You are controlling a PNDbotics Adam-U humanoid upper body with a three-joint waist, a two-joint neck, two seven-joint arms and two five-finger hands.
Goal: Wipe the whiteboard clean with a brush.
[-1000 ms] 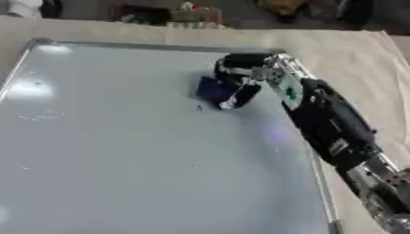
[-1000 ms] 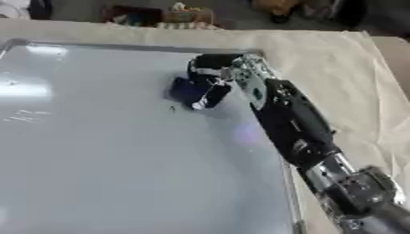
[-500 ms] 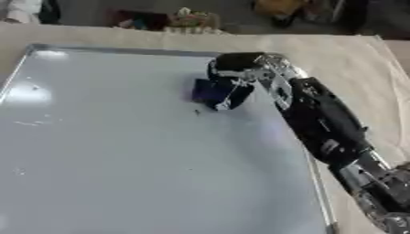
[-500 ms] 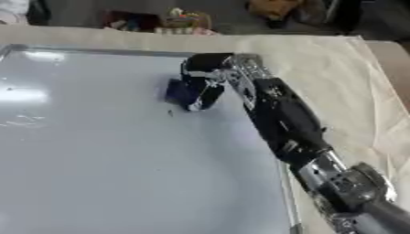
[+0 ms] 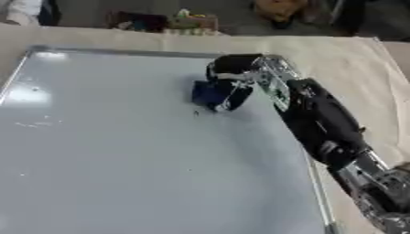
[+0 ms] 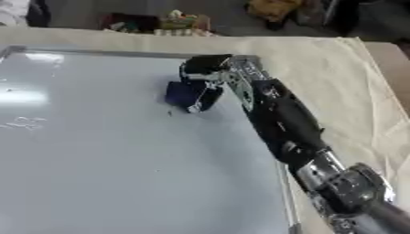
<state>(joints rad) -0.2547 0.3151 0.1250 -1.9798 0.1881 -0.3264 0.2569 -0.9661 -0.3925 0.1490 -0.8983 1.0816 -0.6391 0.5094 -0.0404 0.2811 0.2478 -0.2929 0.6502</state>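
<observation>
Fingers (image 5: 234, 98) of the right hand (image 5: 236, 75) curl down around a dark blue brush (image 5: 210, 93), holding it against the whiteboard (image 5: 104, 151) in its upper right area. Cluttered objects (image 5: 188, 22) sit beyond the far edge of the cream cloth (image 5: 352, 68); nothing blocks the board. Brush sits beneath the palm, between thumb and fingers. Board surface is glossy, pale, metal-framed, with faint marks (image 5: 32, 124) at left.

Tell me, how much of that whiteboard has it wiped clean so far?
Most of the whiteboard already looks clean. The right hand holds the blue brush against the upper right area. Left to wipe: a small dark speck beside the brush and faint marks near the left edge.
</observation>
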